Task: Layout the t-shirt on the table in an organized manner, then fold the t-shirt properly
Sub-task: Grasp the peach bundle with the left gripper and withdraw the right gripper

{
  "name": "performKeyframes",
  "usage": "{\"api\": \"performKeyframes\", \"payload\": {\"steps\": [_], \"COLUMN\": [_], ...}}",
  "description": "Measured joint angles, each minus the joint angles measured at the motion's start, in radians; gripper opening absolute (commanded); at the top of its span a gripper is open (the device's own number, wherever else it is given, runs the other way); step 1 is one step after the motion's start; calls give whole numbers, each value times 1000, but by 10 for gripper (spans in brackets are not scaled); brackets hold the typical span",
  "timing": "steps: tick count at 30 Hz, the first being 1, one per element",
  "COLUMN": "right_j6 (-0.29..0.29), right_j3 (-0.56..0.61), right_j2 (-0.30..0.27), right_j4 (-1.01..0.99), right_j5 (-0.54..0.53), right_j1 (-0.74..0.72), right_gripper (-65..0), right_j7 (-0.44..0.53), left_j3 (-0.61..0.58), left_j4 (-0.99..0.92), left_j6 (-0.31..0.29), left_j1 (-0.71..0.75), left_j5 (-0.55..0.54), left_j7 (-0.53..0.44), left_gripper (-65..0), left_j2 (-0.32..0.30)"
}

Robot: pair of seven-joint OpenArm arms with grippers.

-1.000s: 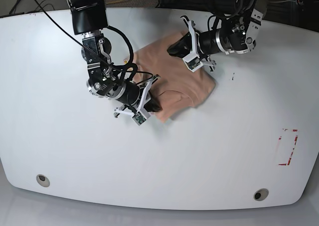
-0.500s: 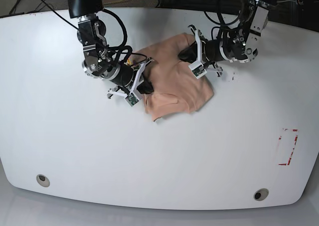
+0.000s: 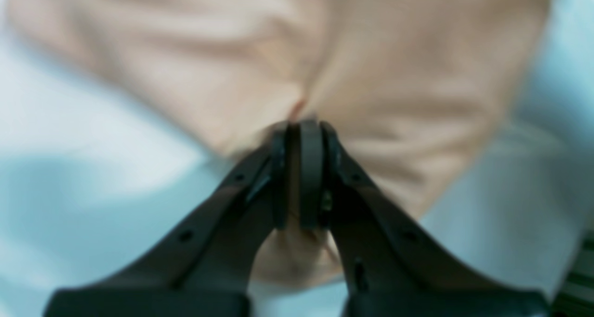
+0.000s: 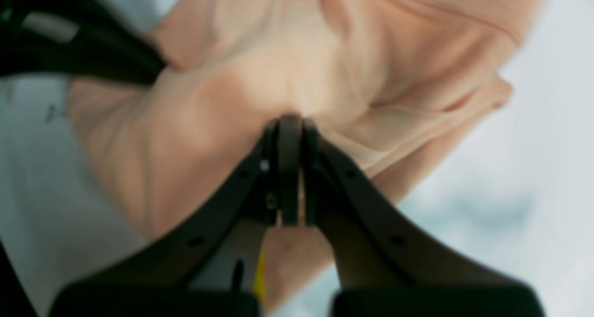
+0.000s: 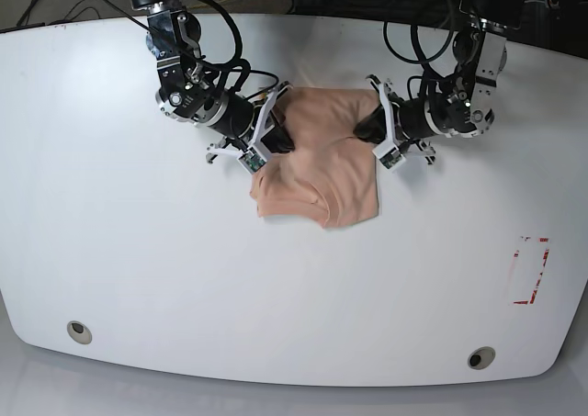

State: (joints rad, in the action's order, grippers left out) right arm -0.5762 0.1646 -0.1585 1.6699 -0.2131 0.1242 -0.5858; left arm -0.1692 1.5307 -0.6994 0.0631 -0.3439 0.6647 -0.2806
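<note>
Toward the far middle of the table [image 5: 138, 278], the t-shirt [image 5: 323, 173] is hanging stretched between two arms; the left gripper [image 5: 370, 127] and right gripper [image 5: 281, 140] are each pinching one side.

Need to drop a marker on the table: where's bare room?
Bare table: the wide strip between the shirt and the two near-edge holes, plus both side ends. The red mark sits near one end. Crowded: the far middle, where both arms hold the shirt.
</note>
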Motion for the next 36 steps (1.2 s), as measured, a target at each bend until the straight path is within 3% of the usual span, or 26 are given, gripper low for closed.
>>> {"api": "performKeyframes", "payload": {"steps": [10,16,25,30,36], "right_j6": [0,0,0,-1,4], "right_j3": [-3,-6,-8,-6,-39], "right_j2": [13,-26,-36,-33,-39], "right_j4": [62,92,97,98,103], "right_j5": [-1,0,0,0,26], "right_j1": [10,-14,-127,-142,-154], "right_gripper": [-637,-637,-637,-637,-637], "right_j7": [-3,-6,-106,-120,-114], "left_j3": [45,57,48,53,19], "left_j4": [47,177,303,310,308], "left_j6": [2,7,0,11,104], "left_j1": [8,32,102,105,86], "left_j5": [8,17,11,42,138], "left_j7": [22,23,24,23,-16], "left_gripper": [-625,-625,-625,-625,-625], "left_j2": [-34,-44,-28,41,117]}}
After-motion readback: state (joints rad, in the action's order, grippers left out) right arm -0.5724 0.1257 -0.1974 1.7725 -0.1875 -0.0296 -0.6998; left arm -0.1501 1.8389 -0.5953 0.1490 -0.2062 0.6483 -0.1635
